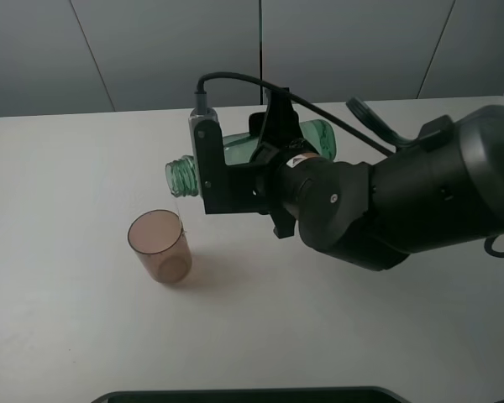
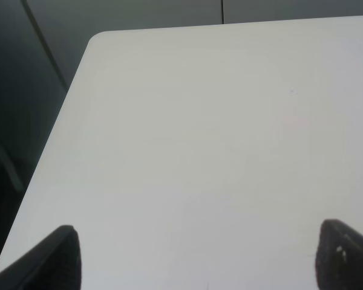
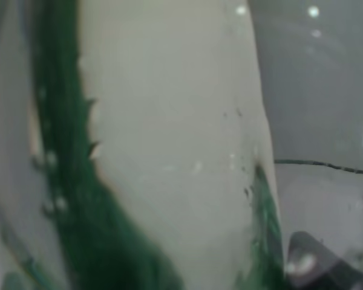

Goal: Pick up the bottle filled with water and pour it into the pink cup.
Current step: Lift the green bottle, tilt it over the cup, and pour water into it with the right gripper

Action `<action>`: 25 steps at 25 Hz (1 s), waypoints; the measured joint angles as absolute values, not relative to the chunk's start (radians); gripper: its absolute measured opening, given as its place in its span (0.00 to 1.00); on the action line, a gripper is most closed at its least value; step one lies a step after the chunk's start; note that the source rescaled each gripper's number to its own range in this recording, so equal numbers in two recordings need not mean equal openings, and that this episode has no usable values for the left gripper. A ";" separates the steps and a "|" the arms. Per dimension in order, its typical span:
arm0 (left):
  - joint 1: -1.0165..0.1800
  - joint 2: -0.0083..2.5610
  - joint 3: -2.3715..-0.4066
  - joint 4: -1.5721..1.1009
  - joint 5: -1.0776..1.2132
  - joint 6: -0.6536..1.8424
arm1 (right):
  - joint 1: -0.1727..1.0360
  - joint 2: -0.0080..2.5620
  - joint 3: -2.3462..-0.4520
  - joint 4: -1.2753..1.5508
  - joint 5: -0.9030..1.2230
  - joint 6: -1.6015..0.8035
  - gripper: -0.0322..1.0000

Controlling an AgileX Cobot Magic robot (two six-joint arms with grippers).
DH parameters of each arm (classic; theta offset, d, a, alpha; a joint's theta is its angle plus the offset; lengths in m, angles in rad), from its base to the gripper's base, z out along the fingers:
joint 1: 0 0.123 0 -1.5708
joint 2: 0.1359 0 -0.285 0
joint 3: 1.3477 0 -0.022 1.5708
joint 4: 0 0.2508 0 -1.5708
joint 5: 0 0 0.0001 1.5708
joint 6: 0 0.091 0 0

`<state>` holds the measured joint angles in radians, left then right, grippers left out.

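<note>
The green transparent bottle (image 1: 317,138) lies almost level in the air, held around its body by my right gripper (image 1: 267,153), which is shut on it. Its open ribbed neck (image 1: 182,176) points left and sits just above the right rim of the pink cup (image 1: 160,245). A thin thread of water seems to run from the mouth down to the cup's rim. The cup stands upright on the white table (image 1: 67,319). In the right wrist view the blurred green bottle (image 3: 97,241) fills the picture. My left gripper (image 2: 202,263) hangs open over bare table, holding nothing.
The bulky black right arm (image 1: 420,197) reaches in from the right over the table's middle. A dark flat object (image 1: 244,395) lies along the front edge. The left wrist view shows the table's corner (image 2: 100,39) with dark floor beyond.
</note>
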<state>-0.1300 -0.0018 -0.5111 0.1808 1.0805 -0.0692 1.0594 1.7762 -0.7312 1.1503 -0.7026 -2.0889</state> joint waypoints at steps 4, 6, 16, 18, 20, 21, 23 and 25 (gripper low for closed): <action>-0.130 -0.002 -0.511 0.181 1.081 -0.067 | 1.059 1.776 -0.756 1.150 -0.703 -2.089 0.05; -0.130 -0.002 -0.511 0.181 1.081 -0.067 | 1.059 1.776 -0.769 1.150 -0.703 -2.090 0.05; -0.130 -0.002 -0.511 0.181 1.081 -0.069 | 1.059 1.776 -0.775 1.148 -0.703 -2.090 0.05; -0.130 -0.002 -0.511 0.181 1.081 -0.069 | 1.059 1.776 -0.775 1.145 -0.703 -2.090 0.05; -0.130 -0.002 -0.511 0.181 1.081 -0.069 | 1.059 1.776 -0.775 1.140 -0.703 -2.090 0.05; -0.130 -0.002 -0.511 0.181 1.081 -0.069 | 1.059 1.776 -0.775 1.140 -0.703 -2.090 0.05; -0.130 -0.002 -0.511 0.181 1.081 -0.069 | 1.059 1.776 -0.775 1.133 -0.703 -2.090 0.05; -0.130 -0.002 -0.511 0.181 1.081 -0.069 | 1.059 1.776 -0.775 1.117 -0.703 -2.090 0.05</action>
<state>-0.1300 -0.0018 -0.5111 0.1808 1.0805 -0.0691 1.0594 1.7762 -0.7748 1.1166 -0.7026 -2.0897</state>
